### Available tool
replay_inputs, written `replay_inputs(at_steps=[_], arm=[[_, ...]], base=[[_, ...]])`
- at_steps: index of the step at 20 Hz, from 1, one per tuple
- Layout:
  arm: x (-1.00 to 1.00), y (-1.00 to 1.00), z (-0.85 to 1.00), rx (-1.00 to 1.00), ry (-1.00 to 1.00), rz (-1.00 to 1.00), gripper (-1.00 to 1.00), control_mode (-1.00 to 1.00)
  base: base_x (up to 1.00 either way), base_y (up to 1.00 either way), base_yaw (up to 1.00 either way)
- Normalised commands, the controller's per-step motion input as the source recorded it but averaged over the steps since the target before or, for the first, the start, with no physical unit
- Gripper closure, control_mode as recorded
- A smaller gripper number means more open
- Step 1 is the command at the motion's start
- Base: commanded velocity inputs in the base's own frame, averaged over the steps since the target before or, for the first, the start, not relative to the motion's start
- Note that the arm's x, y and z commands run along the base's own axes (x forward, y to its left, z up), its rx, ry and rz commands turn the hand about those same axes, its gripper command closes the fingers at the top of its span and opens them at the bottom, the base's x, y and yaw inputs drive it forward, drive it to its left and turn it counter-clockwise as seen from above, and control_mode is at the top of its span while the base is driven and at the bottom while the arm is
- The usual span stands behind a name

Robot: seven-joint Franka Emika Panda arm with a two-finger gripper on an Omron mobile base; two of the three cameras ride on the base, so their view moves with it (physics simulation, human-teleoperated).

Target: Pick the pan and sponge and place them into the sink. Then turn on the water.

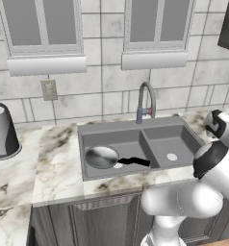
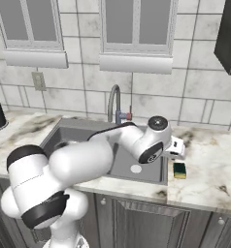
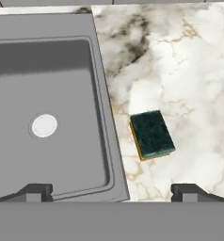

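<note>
I see end effector [image 3: 112, 190] wide apart, holding nothing, above the sponge [image 3: 151, 134] on the bench [image 3: 189, 70] just beside the sink [image 3: 107, 117]. Pan [image 1: 102, 157] in left basin.

Left base: you look forward and down from behind-left at the sink [image 1: 135, 129].
Right base: same sink [image 2: 64, 133], behind-right.
Hand: close, straight down on its right basin.
</note>
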Motion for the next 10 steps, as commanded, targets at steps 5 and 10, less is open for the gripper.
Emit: replay_inputs(at_steps=[5, 10], arm=[[0.0, -0.14, -0.17, 0.0, 0.0, 0.09, -1.0, -1.0], [0.0, -0.17, -0.2, 0.0, 0.0, 0.09, -1.0, -1.0]], base=[[0.0, 0.0, 0.0], [0.0, 0.0, 0.0]])
